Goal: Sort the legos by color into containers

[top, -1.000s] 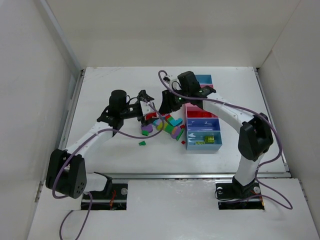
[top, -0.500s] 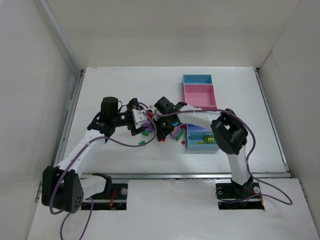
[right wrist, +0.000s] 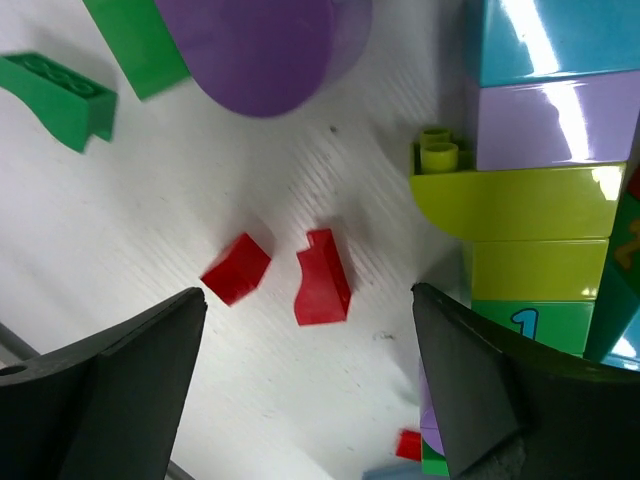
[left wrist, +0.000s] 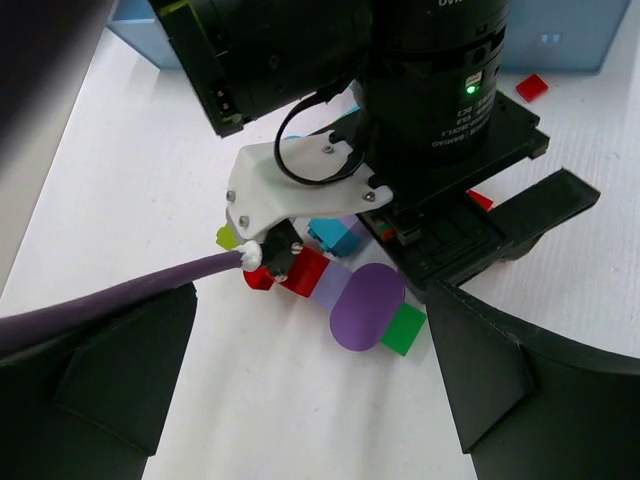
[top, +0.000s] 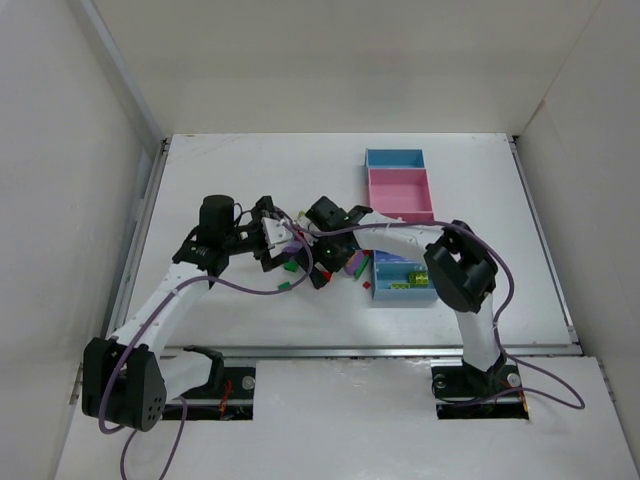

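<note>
The legos lie in a heap [top: 340, 262] left of the containers [top: 370, 190], a strip of blue and pink bins. My right gripper [top: 318, 268] hangs low over the heap's front edge, open. In the right wrist view it [right wrist: 306, 335] straddles two small red bricks [right wrist: 323, 278], touching neither. A purple round brick [right wrist: 260, 40], green bricks [right wrist: 55, 95] and a yellow-green brick [right wrist: 520, 200] lie around them. My left gripper [top: 278, 247] faces the right one from the left, open and empty [left wrist: 310, 340]. Ahead of it lie a purple round brick [left wrist: 368, 305], a green brick [left wrist: 403, 328] and a red one [left wrist: 305, 270].
The right arm lies across the middle bins and hides them. The nearest light blue bin [top: 405, 299] holds yellow-green bricks. A lone green brick [top: 284, 287] lies on the table near the left gripper. The two grippers are almost touching. White walls enclose the table.
The right arm swung from above the containers down to the heap, then opened its jaws. The left gripper drew back slightly to the left and stayed open.
</note>
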{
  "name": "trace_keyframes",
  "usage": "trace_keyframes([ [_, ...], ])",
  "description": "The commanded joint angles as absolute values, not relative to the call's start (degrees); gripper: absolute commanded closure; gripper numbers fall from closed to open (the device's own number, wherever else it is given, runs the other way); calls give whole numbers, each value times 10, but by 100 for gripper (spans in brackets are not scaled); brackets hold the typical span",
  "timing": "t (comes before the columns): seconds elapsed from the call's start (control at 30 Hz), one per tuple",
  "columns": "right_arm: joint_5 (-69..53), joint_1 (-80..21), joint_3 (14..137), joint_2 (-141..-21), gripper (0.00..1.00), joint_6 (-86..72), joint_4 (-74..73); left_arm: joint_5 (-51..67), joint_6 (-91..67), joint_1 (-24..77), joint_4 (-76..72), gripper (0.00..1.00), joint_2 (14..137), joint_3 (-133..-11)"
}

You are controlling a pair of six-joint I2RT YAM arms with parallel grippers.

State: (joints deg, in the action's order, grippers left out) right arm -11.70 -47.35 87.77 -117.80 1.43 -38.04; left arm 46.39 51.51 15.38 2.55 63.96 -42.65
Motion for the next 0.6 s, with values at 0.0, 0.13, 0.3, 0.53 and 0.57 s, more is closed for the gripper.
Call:
trace_keyframes([
  [0.0, -91, -483, 865, -1148, 11, 63, -400, 472, 510, 156, 13, 2, 630, -416],
  [0.13, -96, -483, 851, -1119, 15, 83, -402, 472, 510, 156, 13, 1, 630, -416],
  [0.3, -96, -483, 840, -1111, 18, 108, -407, 472, 510, 156, 13, 1, 630, -410],
  [0.53, -97, -483, 835, -1132, 31, 102, -362, 472, 510, 156, 8, 1, 630, -410],
  [0.57, -103, -483, 845, -1146, 32, 102, -362, 472, 510, 156, 8, 1, 630, -410],
])
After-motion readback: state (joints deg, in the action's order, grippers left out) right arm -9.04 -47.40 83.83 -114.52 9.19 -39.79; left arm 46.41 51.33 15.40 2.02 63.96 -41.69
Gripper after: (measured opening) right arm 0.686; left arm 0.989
